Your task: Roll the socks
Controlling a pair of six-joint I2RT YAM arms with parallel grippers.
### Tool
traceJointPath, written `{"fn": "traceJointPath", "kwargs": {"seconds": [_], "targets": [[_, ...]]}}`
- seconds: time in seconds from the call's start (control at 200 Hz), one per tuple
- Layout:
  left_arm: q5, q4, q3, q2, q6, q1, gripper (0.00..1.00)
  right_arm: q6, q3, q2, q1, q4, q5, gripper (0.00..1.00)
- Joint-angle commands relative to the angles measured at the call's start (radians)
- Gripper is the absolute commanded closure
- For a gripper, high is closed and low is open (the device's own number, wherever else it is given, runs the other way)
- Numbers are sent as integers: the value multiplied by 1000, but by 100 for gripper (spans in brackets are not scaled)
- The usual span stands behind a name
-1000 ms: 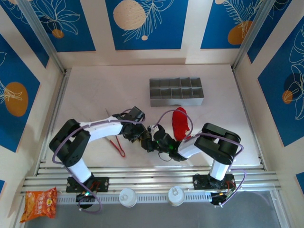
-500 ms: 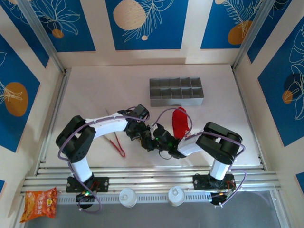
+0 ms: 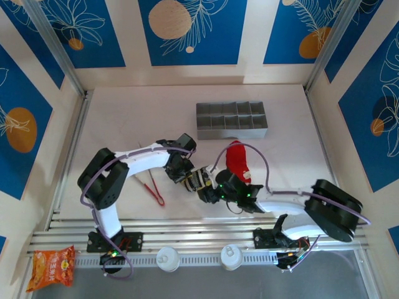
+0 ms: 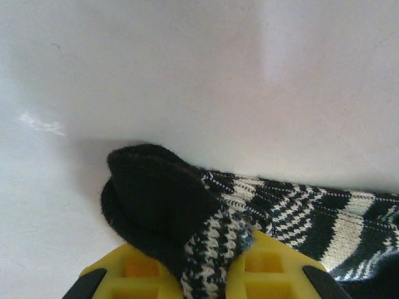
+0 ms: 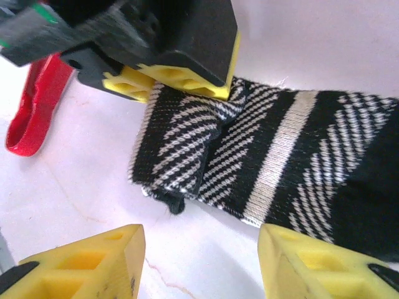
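The left gripper [image 4: 215,256] is clamped on the bunched end of the black striped sock [image 5: 274,162], which lies on the white bench [image 3: 137,124] between the two arms. The right gripper [image 5: 199,265] hovers just short of it, jaws apart and empty. The roll looks barely begun, so the next move likely calls for turning the pinched end over along the sock while the right gripper pins the fabric. The red sock [image 3: 237,161] lies unrolled just beyond, with the red-handled tongs [image 5: 34,112] near the left arm.
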Motion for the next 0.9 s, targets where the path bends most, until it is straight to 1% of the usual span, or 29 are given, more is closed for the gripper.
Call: {"fn": "traceJointPath", "kwargs": {"seconds": [0.0, 0.125, 0.295, 0.39, 0.535, 0.71, 0.895], "targets": [[-65, -277, -52, 114, -67, -48, 100, -61, -54, -72, 28, -36, 53, 47], [-75, -297, -16, 135, -67, -72, 100, -69, -80, -78, 47, 12, 80, 45], [-90, -321, 5, 153, -47, -81, 100, -125, 0, 10, 65, 73, 114, 45], [-92, -339, 22, 169, -40, -87, 100, -122, 32, 71, 76, 130, 126, 45], [-89, -356, 49, 188, -47, -92, 100, -76, 87, 170, 98, 165, 169, 44], [-74, -347, 63, 200, -57, -98, 100, 2, 126, 249, 99, 167, 248, 44], [-68, -344, 69, 195, -48, -101, 100, 37, 154, 306, 94, 149, 243, 47]]}}
